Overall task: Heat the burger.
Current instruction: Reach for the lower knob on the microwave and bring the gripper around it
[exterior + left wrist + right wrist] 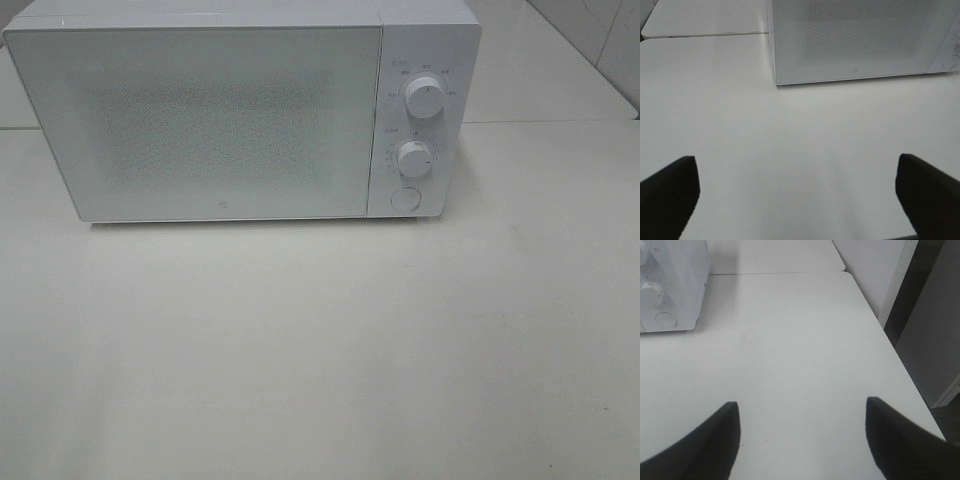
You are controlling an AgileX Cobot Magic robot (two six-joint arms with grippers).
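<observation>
The burger is out of view in every frame. A white microwave (240, 110) stands at the back of the white table (320, 340) with its door shut. Its two round dials (424, 98) and a round button (405, 198) sit on the right panel. Neither arm shows in the exterior high view. My left gripper (797, 195) hovers over bare table in front of the microwave (860, 40), open, with nothing between its dark fingers (670, 192). My right gripper (800, 435) is open over bare table to the right of the microwave (670, 285), also holding nothing.
The table's right edge (890, 345) runs close beside my right gripper, with a drop to the floor past it. A seam (705, 35) joins a second white tabletop behind the microwave. A white wall panel (875, 270) stands past the far right corner.
</observation>
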